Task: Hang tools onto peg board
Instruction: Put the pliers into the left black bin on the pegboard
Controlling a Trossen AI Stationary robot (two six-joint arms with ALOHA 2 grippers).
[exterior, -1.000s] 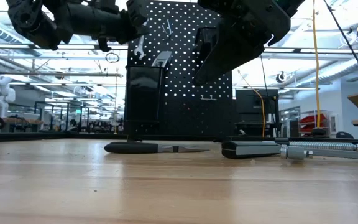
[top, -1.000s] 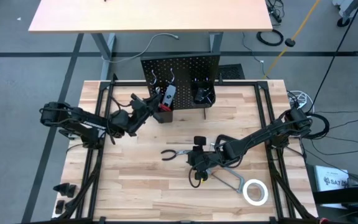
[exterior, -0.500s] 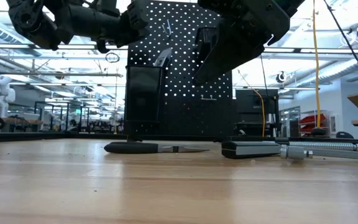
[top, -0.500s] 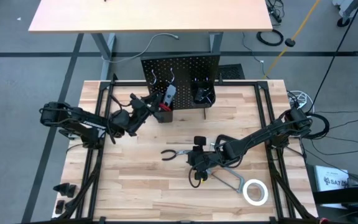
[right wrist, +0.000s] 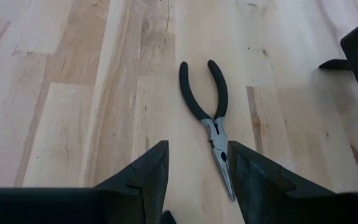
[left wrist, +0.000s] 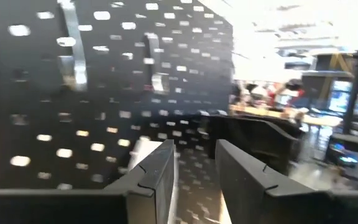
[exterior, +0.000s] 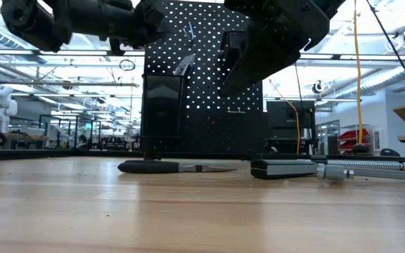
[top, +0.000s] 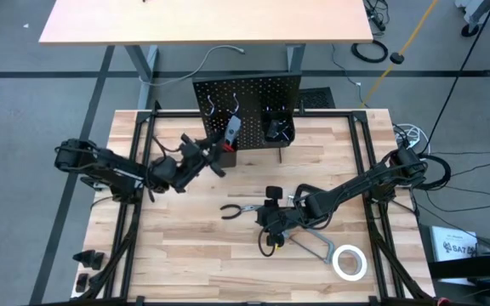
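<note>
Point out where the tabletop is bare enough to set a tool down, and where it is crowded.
Free: the near-left of the table, between the left arm and the pliers, and the far-right strip beside the peg board. Crowded: near-right, where the right gripper, hacksaw and tape roll cluster, and the board's front, where the left gripper is.

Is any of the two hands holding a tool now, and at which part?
No. The left hand is open near the peg board; the right hand is open above the pliers.

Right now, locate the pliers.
High view: the pliers lie flat mid-table, beside the right gripper, in front of the peg board.
</note>
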